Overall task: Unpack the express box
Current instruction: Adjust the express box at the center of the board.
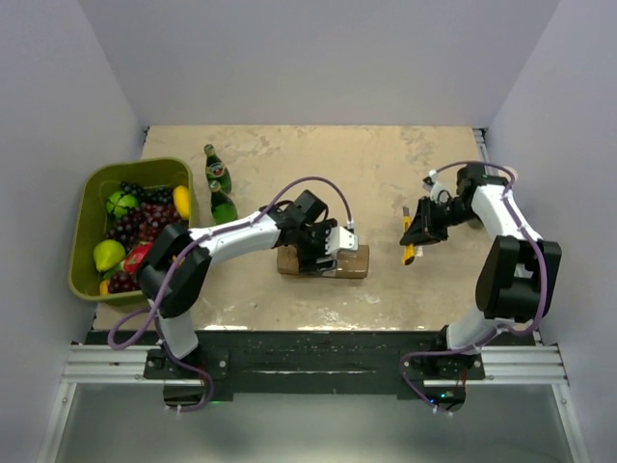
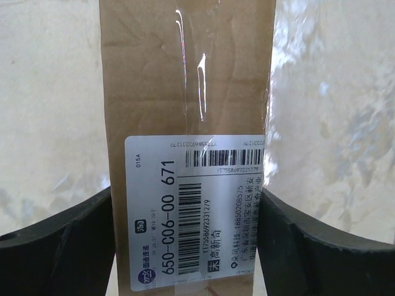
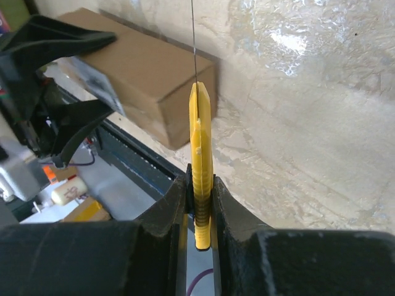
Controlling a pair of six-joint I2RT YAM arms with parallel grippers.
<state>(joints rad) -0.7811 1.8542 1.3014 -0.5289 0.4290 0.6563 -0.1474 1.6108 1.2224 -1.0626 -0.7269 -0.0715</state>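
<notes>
The left claw point(image 1: 324, 245) sits directly over the express box point(image 1: 328, 262). Its fingers point(image 2: 62, 246) straddle the narrow width, one at each long side, level with the white label point(image 2: 191, 216). No gap shows between the pads and the cardboard in the left wrist view. Whether the claw is pressing the carton or only bracketing it, I cannot tell. From this claw the box runs off toward 12 o'clock in its own view, with a glossy tape strip point(image 2: 200, 80) along the top face. From above, the long axis lies on the 9-to-3 line of the desk point(image 1: 386, 164), near the front edge, about midway between the two arm bases.

The right claw point(image 1: 420, 231) is clenched on the yellow utility knife point(image 1: 409, 247). The thin blade point(image 3: 193, 49) is out and points to 12 o'clock in the right wrist view. From this claw the box lies well apart, at about 9 o'clock from above. In the wrist view it lies at 10 to 11 o'clock, with an end face turned toward the knife.

The left arm is the nearer one and looks set to steady the carton. The knife would have to travel toward 9 o'clock and line up with that long axis.
</notes>
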